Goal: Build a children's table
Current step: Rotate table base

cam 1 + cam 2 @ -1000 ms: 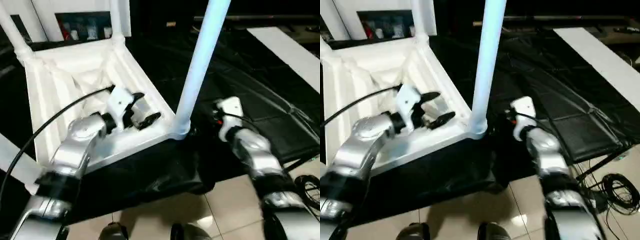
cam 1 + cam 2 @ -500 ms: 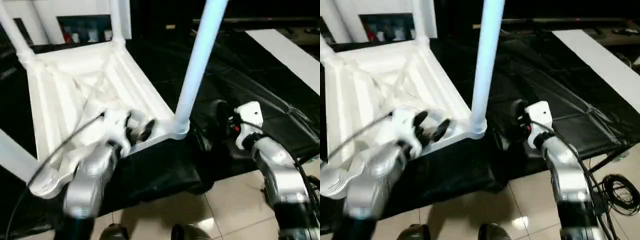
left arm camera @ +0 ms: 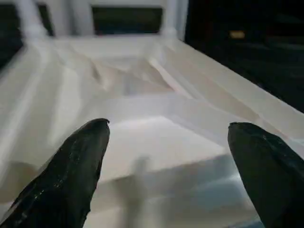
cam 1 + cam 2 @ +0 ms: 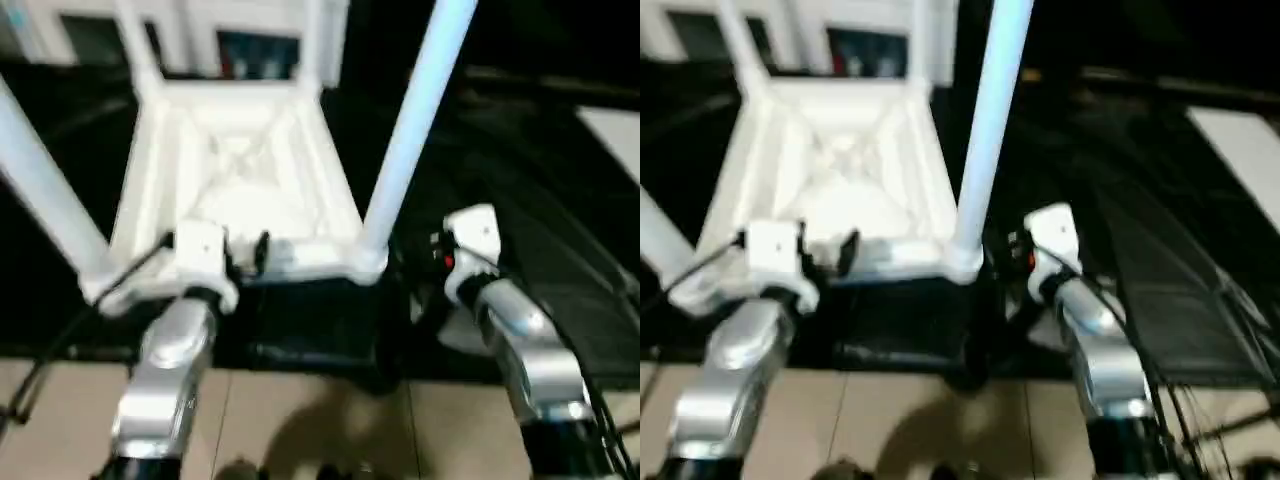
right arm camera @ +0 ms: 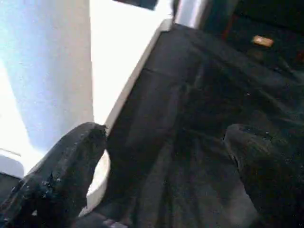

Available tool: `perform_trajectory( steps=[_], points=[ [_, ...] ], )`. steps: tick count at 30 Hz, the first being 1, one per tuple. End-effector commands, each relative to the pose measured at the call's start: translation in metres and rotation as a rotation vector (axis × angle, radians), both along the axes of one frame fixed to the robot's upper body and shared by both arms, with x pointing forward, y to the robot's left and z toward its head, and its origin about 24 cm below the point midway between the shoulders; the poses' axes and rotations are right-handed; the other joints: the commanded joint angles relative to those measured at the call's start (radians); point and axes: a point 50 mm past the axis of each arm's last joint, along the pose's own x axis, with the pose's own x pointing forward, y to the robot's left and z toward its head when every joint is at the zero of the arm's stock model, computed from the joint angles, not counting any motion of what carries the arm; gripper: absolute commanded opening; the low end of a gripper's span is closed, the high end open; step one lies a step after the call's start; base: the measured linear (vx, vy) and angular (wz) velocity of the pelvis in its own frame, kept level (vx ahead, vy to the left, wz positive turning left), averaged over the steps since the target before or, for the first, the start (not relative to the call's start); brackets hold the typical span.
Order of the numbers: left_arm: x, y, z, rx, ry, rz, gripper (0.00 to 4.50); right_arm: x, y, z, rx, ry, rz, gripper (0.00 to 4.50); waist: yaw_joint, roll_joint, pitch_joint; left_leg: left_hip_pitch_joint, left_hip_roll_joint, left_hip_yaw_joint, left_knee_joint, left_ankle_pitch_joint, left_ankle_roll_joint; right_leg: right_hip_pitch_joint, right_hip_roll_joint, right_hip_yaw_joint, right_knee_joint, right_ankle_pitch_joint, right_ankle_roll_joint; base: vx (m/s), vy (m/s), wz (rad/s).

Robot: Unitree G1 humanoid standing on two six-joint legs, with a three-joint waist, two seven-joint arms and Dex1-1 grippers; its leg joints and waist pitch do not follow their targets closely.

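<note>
The white table top point(image 4: 240, 185) lies upside down on black cloth, ribbed underside up. Four white legs stand in its corner sockets. The near right leg point(image 4: 415, 120) rises from its socket point(image 4: 368, 262), and the near left leg point(image 4: 45, 190) slants up at the left. My left gripper point(image 4: 245, 256) hovers at the near rim, open; in the left wrist view its fingers point(image 3: 71, 175) spread wide over the ribs, holding nothing. My right gripper point(image 5: 165, 129) is open just right of the near right leg point(image 5: 47, 71), above the cloth, with its wrist point(image 4: 470, 235) beside the socket.
Black cloth point(image 4: 520, 200) covers the surface under and right of the table. Beige floor tiles point(image 4: 300, 420) run along the front. A white cabinet point(image 4: 260, 50) with a dark opening stands behind. A white strip point(image 4: 618, 130) lies at the far right.
The whole picture has shifted, so the camera has moved. My left gripper has drawn back from inside the underside to the near rim. My right gripper stays by the near right leg's base.
</note>
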Motion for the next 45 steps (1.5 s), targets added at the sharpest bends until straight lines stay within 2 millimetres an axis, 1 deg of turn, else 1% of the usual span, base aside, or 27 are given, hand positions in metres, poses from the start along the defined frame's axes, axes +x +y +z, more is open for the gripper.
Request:
perform_trajectory(
  steps=[1,2,3,5,7,8,9,10,11,12,13,14,15,16,17,19,21,22,23,25,26,27,28,30,35,40,45],
  points=[
    [-0.002,-0.005,0.004,-0.003,-0.021,-0.035,4.41,-0.002,-0.006,0.0,-0.006,0.01,-0.015,4.5,0.001,-0.013,-0.064,0.031,0.103,-0.036,-0.048,-0.001,0.17,0.017,-0.231,0.157,-0.098,-0.153,0.067,0.025,-0.156,0.3],
    [-0.003,-0.005,0.004,0.006,-0.025,-0.029,4.41,-0.002,-0.004,0.0,-0.018,0.013,-0.001,4.5,0.025,-0.022,-0.035,0.008,0.0,-0.004,-0.012,-0.102,0.084,0.065,-0.204,0.167,-0.156,-0.658,0.203,0.005,-0.117,0.12],
    [-0.004,-0.005,0.004,0.008,-0.026,-0.026,4.41,-0.003,-0.003,0.0,-0.021,0.015,0.005,4.5,0.03,-0.018,-0.036,0.016,-0.016,0.01,-0.007,-0.1,0.066,0.068,-0.171,0.152,-0.192,-0.943,0.275,0.005,-0.117,0.12],
    [-0.004,-0.005,0.004,0.012,-0.027,-0.022,4.41,-0.003,-0.003,-0.001,-0.026,0.018,0.012,4.5,0.035,-0.018,-0.038,0.016,-0.021,0.009,-0.027,-0.118,0.073,0.091,-0.141,0.13,-0.204,-0.931,0.294,-0.013,-0.073,0.01],
    [-0.006,-0.005,0.004,0.026,-0.026,-0.026,4.41,-0.005,0.001,-0.003,-0.028,0.026,0.013,4.5,0.021,0.007,-0.04,-0.006,0.039,-0.04,-0.077,-0.164,0.121,0.162,-0.205,-0.006,-0.216,-0.77,0.243,-0.002,-0.027,0.01],
    [-0.006,-0.005,0.004,0.029,-0.024,-0.028,4.41,-0.006,0.002,-0.004,-0.025,0.024,0.005,4.5,0.021,0.007,-0.04,-0.006,0.039,-0.04,-0.077,-0.164,0.121,0.162,-0.205,-0.006,-0.216,-0.77,0.243,0.045,0.046,0.32],
    [-0.006,-0.004,0.004,0.031,-0.023,-0.029,4.41,-0.006,0.002,-0.004,-0.024,0.023,-0.004,4.5,0.006,0.039,-0.041,-0.034,0.087,-0.072,-0.103,-0.238,0.11,0.203,-0.213,-0.038,-0.185,-0.719,0.178,0.045,0.046,0.32],
    [-0.007,-0.003,0.003,0.032,-0.018,-0.026,4.41,-0.007,0.003,-0.004,-0.008,0.027,-0.012,4.5,-0.011,0.062,-0.048,0.075,0.15,-0.076,-0.127,-0.337,0.072,0.131,-0.161,-0.024,-0.166,-0.676,0.137,0.074,0.041,0.25],
    [-0.007,-0.002,0.003,0.033,-0.016,-0.024,4.41,-0.007,0.004,-0.004,0.003,0.031,-0.016,4.5,-0.043,0.049,-0.03,0.129,0.269,-0.154,-0.227,-0.624,0.029,0.057,-0.131,-0.007,0.05,-0.248,0.029,0.093,-0.004,0.08],
    [-0.007,-0.002,0.003,0.033,-0.016,-0.024,4.41,-0.007,0.004,-0.004,0.003,0.031,-0.016,4.5,-0.043,0.049,-0.03,0.129,0.269,-0.154,-0.227,-0.624,0.029,0.057,-0.131,-0.007,0.05,-0.248,0.029,0.093,-0.004,0.08],
    [-0.008,-0.001,0.003,0.033,-0.015,-0.029,4.41,-0.007,0.004,-0.004,0.015,0.037,-0.019,4.5,-0.047,0.04,-0.02,0.151,0.219,-0.109,-0.222,-0.667,0.039,0.001,-0.136,0.023,0.068,-0.129,-0.034,0.114,-0.035,0.14],
    [-0.008,-0.001,0.003,0.033,-0.015,-0.033,4.41,-0.007,0.004,-0.004,0.018,0.04,-0.02,4.5,-0.07,0.022,-0.039,0.15,0.129,-0.068,-0.173,-0.533,0.079,0.014,-0.155,0.054,-0.012,-0.104,-0.07,0.068,-0.016,0.13],
    [-0.008,-0.001,0.003,0.033,-0.015,-0.033,4.41,-0.007,0.004,-0.004,0.015,0.038,-0.023,4.5,-0.061,0.003,-0.042,0.106,0.059,-0.017,-0.138,-0.443,0.095,0.06,-0.161,0.084,-0.057,-0.117,-0.086,0.115,-0.051,0.15],
    [-0.008,-0.001,0.003,0.032,-0.014,-0.033,4.41,-0.007,0.003,-0.004,0.009,0.036,-0.027,4.5,-0.013,-0.008,-0.056,-0.003,-0.004,-0.007,-0.016,-0.187,0.119,0.196,-0.257,0.187,-0.136,-0.315,-0.16,0.087,-0.061,0.09],
    [-0.008,-0.001,0.003,0.032,-0.014,-0.033,4.41,-0.007,0.003,-0.004,0.009,0.036,-0.027,4.5,0.01,-0.019,-0.07,-0.053,0.011,-0.035,0.051,-0.032,0.112,0.234,-0.288,0.225,-0.153,-0.366,-0.232,0.164,-0.064,0.17],
    [-0.008,-0.001,0.002,0.045,-0.013,-0.04,4.41,-0.007,0.0,-0.004,0.007,0.032,-0.05,4.5,0.013,0.001,-0.066,-0.107,0.02,-0.054,0.048,0.09,0.091,0.244,-0.247,0.187,-0.129,-0.141,-0.307,0.133,-0.017,0.11],
    [-0.009,-0.002,0.002,0.043,-0.012,-0.051,4.41,-0.008,-0.002,-0.004,0.006,0.033,-0.061,4.5,0.002,0.047,-0.074,-0.079,0.042,-0.048,-0.064,0.245,0.107,0.208,-0.149,0.069,-0.1,-0.059,-0.247,0.14,0.005,0.02],
    [-0.009,-0.003,0.001,0.04,-0.01,-0.073,4.41,-0.008,-0.003,-0.004,0.003,0.033,-0.064,4.5,-0.028,0.083,-0.077,-0.003,0.079,-0.088,-0.105,0.26,0.187,0.144,-0.076,0.014,-0.051,-0.053,-0.133,0.159,0.037,-0.04],
    [-0.01,-0.004,-0.001,0.046,0.002,-0.086,4.41,-0.009,-0.003,-0.004,0.003,0.033,-0.064,4.5,-0.062,0.099,-0.099,0.12,0.167,-0.194,-0.085,0.4,0.391,0.004,-0.072,0.017,0.063,-0.131,-0.034,0.174,0.034,-0.05],
    [-0.012,-0.006,-0.002,0.061,0.007,-0.184,4.41,-0.01,-0.003,-0.003,-0.002,0.029,-0.055,4.5,-0.054,0.07,-0.111,0.102,0.189,-0.207,-0.033,0.932,0.467,-0.045,-0.128,0.084,0.075,0.031,0.09,0.128,0.029,-0.05],
    [-0.013,-0.006,-0.002,0.071,0.007,-0.254,4.41,-0.01,-0.004,-0.003,-0.005,0.029,-0.051,4.5,-0.05,0.048,-0.112,0.068,0.142,-0.181,-0.015,1.133,0.397,-0.042,-0.153,0.122,0.032,0.186,0.142,-0.084,0.049,-0.15],
    [-0.014,-0.007,0.0,0.085,0.006,-0.334,4.41,-0.01,-0.004,-0.003,-0.004,0.032,-0.045,4.5,-0.047,-0.008,-0.105,-0.019,0.024,-0.107,-0.007,0.862,0.266,0.008,-0.162,0.151,-0.027,0.368,0.148,-0.084,0.049,-0.15],
    [-0.013,-0.006,0.002,0.111,0.007,-0.438,4.41,-0.01,-0.006,-0.003,-0.008,0.034,-0.038,4.5,-0.033,-0.015,-0.097,-0.052,-0.024,-0.069,-0.032,0.507,0.176,0.043,-0.158,0.147,-0.041,0.424,0.131,-0.105,0.021,0.0],
    [-0.01,-0.007,0.004,0.122,0.018,-0.505,4.41,-0.009,-0.007,-0.002,-0.011,0.035,-0.033,4.5,-0.04,0.0,-0.095,-0.05,0.001,-0.06,-0.075,0.2,0.082,0.068,-0.16,0.135,-0.044,0.328,0.052,0.0,0.0,0.0],
    [-0.004,-0.009,0.007,0.151,0.043,-0.638,4.41,-0.008,-0.013,-0.002,-0.026,0.04,-0.025,4.5,-0.066,0.033,-0.066,-0.027,0.054,-0.046,-0.128,-0.183,-0.048,0.047,-0.142,0.111,-0.083,-0.197,-0.123,-0.073,-0.028,-0.02],
    [0.006,-0.01,0.003,0.213,0.166,-0.885,4.41,-0.006,-0.033,0.003,-0.11,0.072,0.082,4.5,-0.057,0.029,-0.064,-0.015,0.06,-0.02,-0.132,-0.266,-0.074,0.025,-0.145,0.118,-0.103,-0.393,-0.067,-0.07,-0.001,0.02],
    [0.018,-0.008,0.001,0.338,0.271,-1.059,4.41,-0.019,-0.039,0.009,-0.187,0.12,0.355,4.5,-0.054,0.03,-0.069,-0.027,0.064,-0.016,-0.133,-0.218,-0.056,0.035,-0.148,0.117,-0.098,-0.333,-0.083,0.0,0.0,0.0]
  ],
)
